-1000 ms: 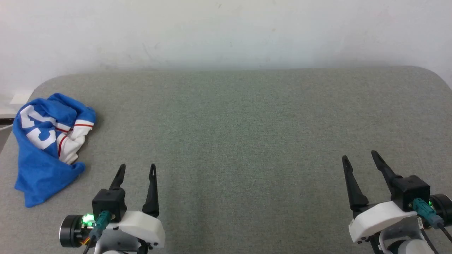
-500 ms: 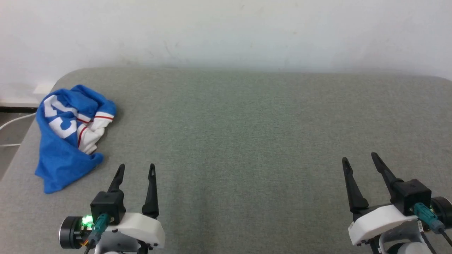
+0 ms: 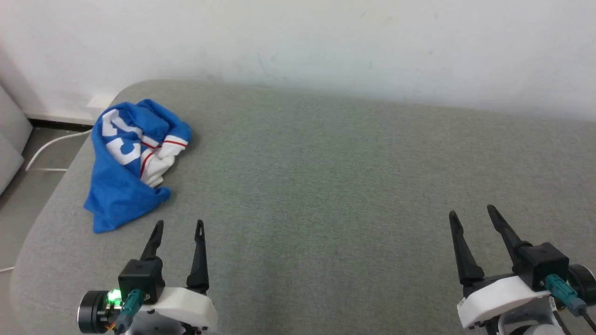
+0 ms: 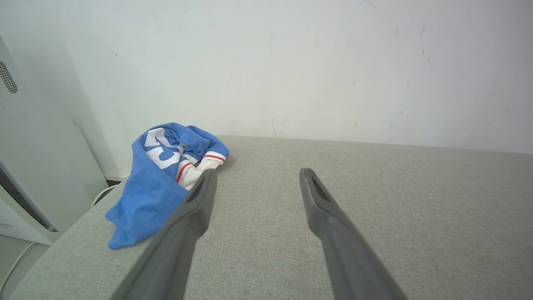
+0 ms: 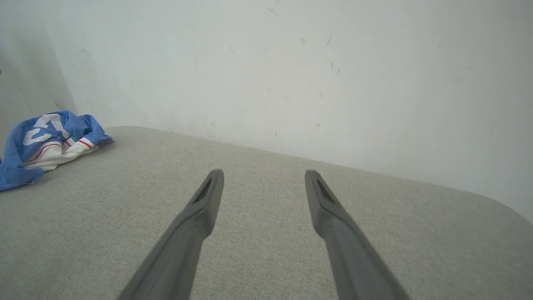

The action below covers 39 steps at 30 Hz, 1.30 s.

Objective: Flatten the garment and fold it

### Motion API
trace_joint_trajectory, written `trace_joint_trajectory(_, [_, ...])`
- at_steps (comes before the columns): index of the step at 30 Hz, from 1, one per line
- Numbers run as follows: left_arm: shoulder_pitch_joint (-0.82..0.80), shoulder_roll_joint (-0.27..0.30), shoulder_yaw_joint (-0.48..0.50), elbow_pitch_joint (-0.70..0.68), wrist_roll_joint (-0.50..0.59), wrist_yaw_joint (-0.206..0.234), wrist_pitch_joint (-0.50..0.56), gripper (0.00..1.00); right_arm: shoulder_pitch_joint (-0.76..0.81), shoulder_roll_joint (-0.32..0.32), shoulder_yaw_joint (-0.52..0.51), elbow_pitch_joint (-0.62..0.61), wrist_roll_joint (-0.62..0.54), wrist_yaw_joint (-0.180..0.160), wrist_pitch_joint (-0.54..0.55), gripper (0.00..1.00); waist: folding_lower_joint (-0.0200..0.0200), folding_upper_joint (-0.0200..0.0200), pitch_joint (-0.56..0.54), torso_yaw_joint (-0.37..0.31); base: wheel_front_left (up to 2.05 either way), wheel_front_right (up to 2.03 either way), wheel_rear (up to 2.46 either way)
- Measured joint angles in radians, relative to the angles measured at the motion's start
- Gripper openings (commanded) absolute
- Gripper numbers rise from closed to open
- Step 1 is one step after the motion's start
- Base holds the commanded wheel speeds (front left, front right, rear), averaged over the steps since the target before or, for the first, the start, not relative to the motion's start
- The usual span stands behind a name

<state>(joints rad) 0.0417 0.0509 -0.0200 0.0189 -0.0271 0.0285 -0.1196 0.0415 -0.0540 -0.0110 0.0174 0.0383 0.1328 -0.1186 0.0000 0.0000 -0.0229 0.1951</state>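
**Head cam swings left; cloth itself hasn't budged.**
You see the garment [image 3: 132,163] further into frame vs 1 s ago, but the whole pic shifts w/ it, so that's cam, not cloth. Nothing's flattened yet; you're prob. just lining up. It's bunched at the far-left corner of the grey pad [image 3: 326,186], near the left gripper [image 3: 179,222] and well apart from the right gripper [image 3: 470,210]. Both have fingers spread, empty. Long axis runs far-to-near, blue tip pointing at the near-left edge.

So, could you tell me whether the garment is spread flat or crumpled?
Crumpled: the garment lies bunched in a heap, its lettering creased and a sleeve folded in.
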Motion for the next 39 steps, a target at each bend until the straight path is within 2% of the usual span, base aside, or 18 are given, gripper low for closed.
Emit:
trace_joint_trajectory(22, [0.020,0.000,-0.004,0.006,-0.016,0.004,-0.044,1.00,0.016,0.000,0.021,0.015,0.019,0.000,-0.046,1.00,0.0000,0.0000,-0.016,0.167,0.00,0.00,0.00])
trace_joint_trajectory(39, [0.024,0.000,-0.013,0.011,-0.019,0.009,-0.078,1.00,0.026,0.000,0.023,0.022,0.016,0.000,-0.079,1.00,0.0000,0.0000,-0.023,0.271,0.00,0.00,0.00])
